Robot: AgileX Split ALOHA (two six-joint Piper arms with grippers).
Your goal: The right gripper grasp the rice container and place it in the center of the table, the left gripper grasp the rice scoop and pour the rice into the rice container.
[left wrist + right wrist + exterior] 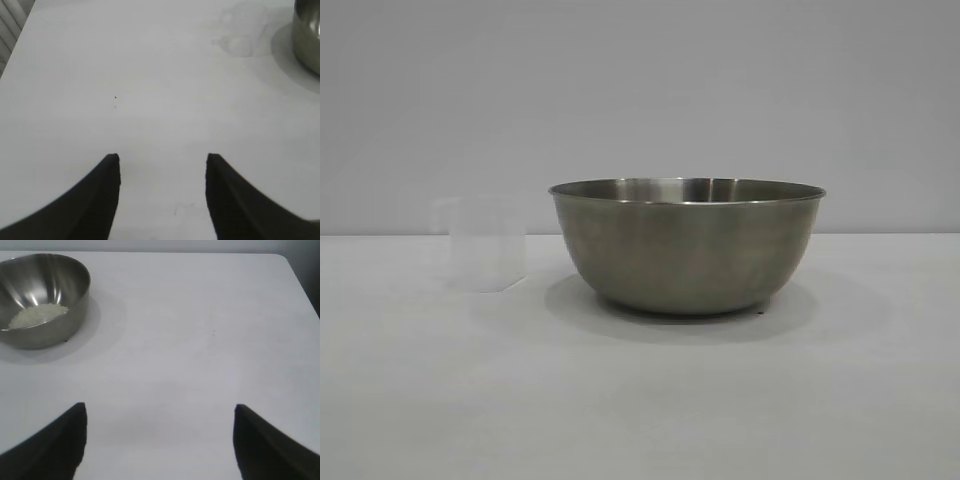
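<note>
Rice container (686, 250): round brushed-steel bowl with a thin rolled rim, upright on the table (640, 400), near the middle of the exterior view. Contents, seen from the right wrist camera: a small heap of white rice (37, 315) on the bowl floor, toward the side of the rice container (42, 297) nearer that camera.

Rice scoop (485, 245): small translucent plastic cup, upright on the table at the bowl's 9 o'clock in the exterior view, near it but not touching. It shows only faintly in the left wrist view (240, 42); its contents cannot be made out.

Left gripper (162, 160): over bare table (100, 75), fingers spread apart, nothing between them; scoop and bowl edge (307, 40) lie well beyond the fingertips.

Right gripper (160, 407): over bare table (200, 315), fingers spread wide, holding nothing; the bowl is well apart from it.
</note>
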